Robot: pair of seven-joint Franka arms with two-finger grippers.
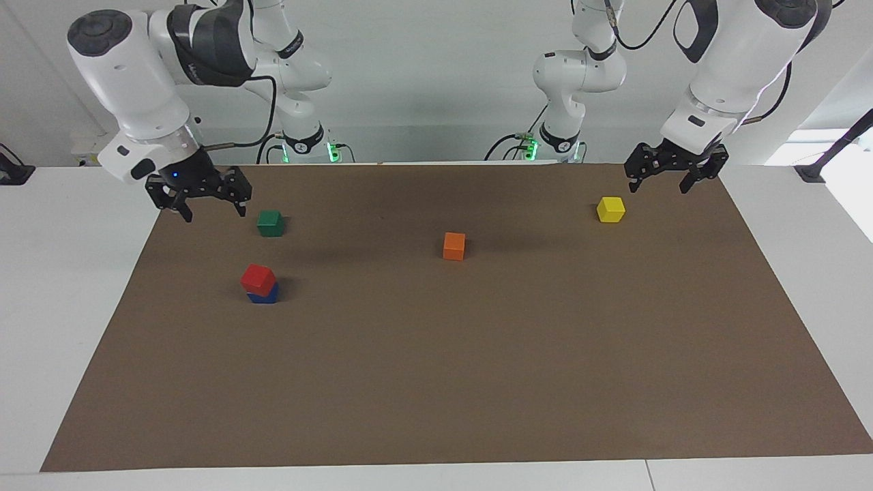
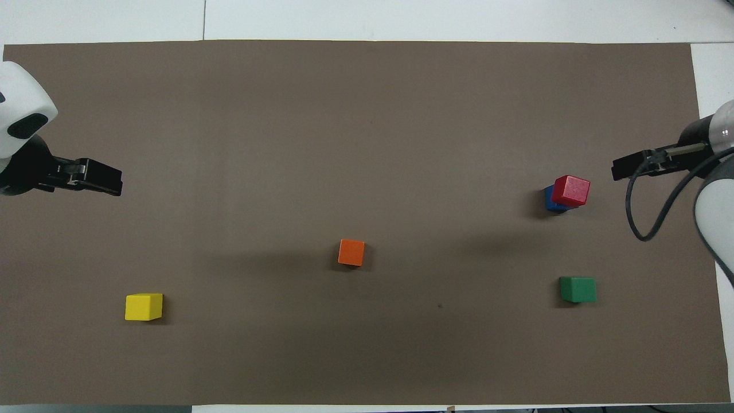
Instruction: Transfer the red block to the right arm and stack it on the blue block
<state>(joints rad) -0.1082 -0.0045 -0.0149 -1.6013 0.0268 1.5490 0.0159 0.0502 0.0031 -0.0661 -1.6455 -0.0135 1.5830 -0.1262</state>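
Mat (image 1: 436,382) bearing five cubes. Right gripper (image 1: 211,204) raised over mat edge beside red-on-blue stack, fingers apart, empty. Left gripper (image 1: 672,179) raised near yellow cube (image 1: 610,209), fingers apart, empty. Red block (image 1: 258,279) seated on blue block (image 1: 263,295), slightly skewed. Judged light, rigid, smooth; best gripped across opposite flat sides. Stack appears complete.
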